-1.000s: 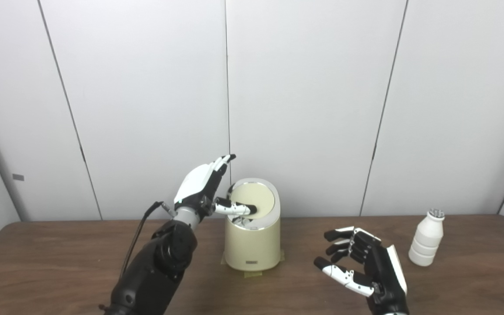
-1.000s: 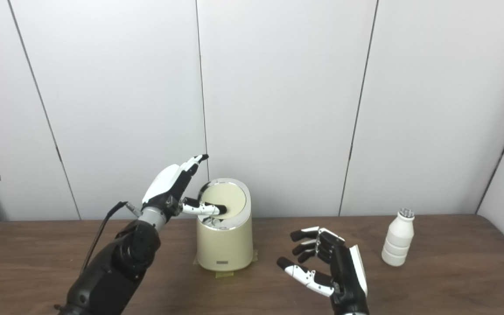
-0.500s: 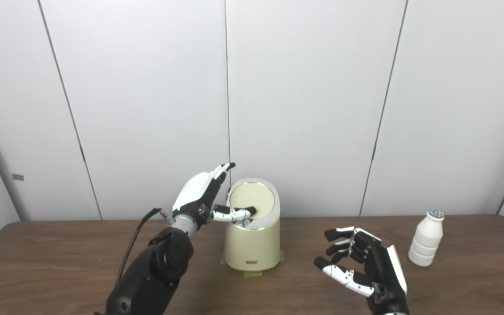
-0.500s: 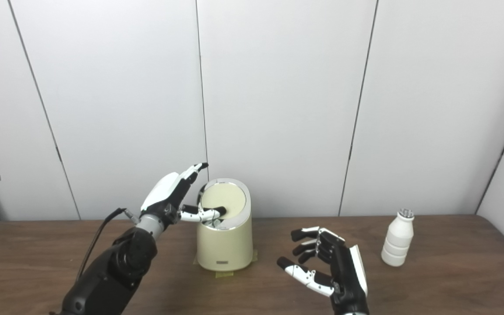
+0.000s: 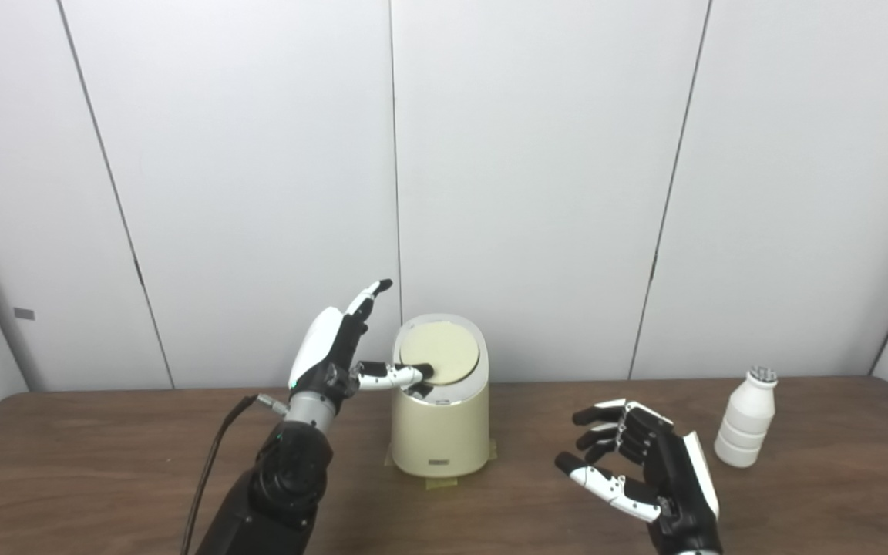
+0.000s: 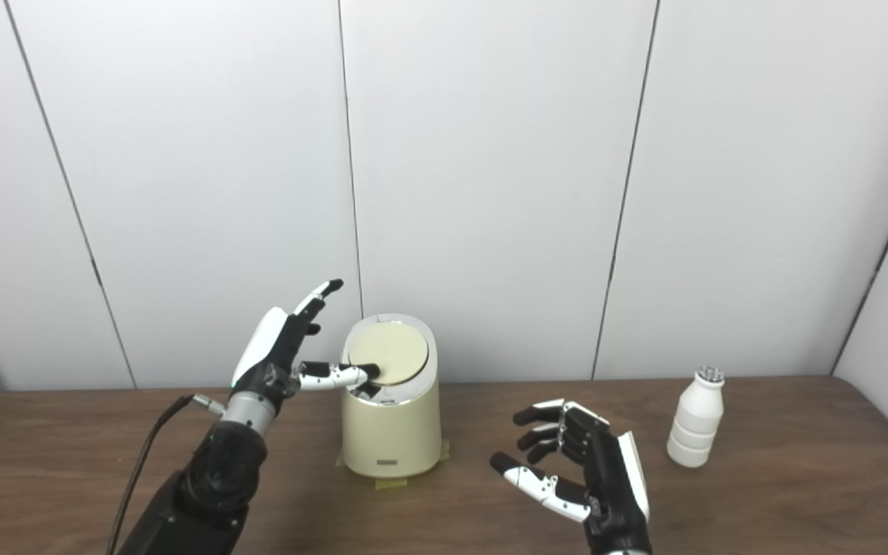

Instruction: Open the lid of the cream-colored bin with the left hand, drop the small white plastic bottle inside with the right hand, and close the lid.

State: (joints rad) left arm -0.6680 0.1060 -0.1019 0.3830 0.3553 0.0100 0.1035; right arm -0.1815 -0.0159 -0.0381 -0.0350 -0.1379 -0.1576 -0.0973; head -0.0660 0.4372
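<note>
Brown wooden table (image 5: 105, 478), white wall. Your left hand (image 5: 336, 354), spread, presses thumb on round cream-colored bin lid (image 5: 439, 362) to tip it. Right hand (image 5: 644, 470) waits empty, fingers apart, near small white plastic bottle (image 5: 747, 420).

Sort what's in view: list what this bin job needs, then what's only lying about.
Needed: cream-colored bin; its lid; small white plastic bottle; left hand, thumb on the lid; right hand, open and empty.

Lying about: tape under the bin; table.
</note>
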